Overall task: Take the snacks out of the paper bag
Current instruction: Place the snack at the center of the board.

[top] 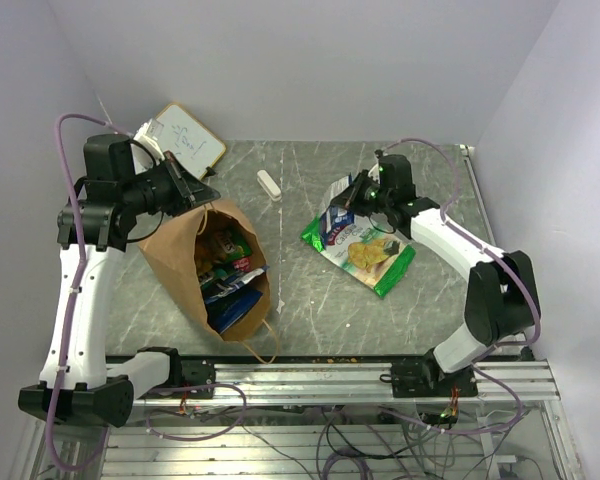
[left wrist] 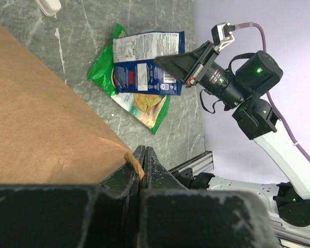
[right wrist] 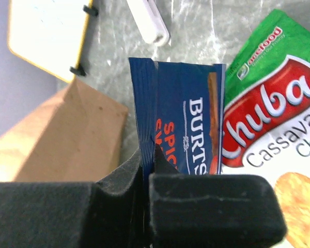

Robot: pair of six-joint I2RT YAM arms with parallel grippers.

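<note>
Right fingers point(right wrist: 212, 206) grip the blue foil snack packet point(right wrist: 186, 124) by its edge, over the green foil packet point(top: 375, 258) on the counter point(top: 300, 310), centre right. Left fingers point(left wrist: 119, 186) pinch the brown paper bag point(top: 180, 265) at its rim. The further packets point(top: 225, 262) inside lie leftward of the right fingers.

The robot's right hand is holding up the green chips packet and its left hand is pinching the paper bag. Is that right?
Not quite. The right gripper is shut on the blue packet, not the green one; the green packet lies loose below it, as the right wrist view shows. The left gripper does pinch the edge of the paper bag.
</note>
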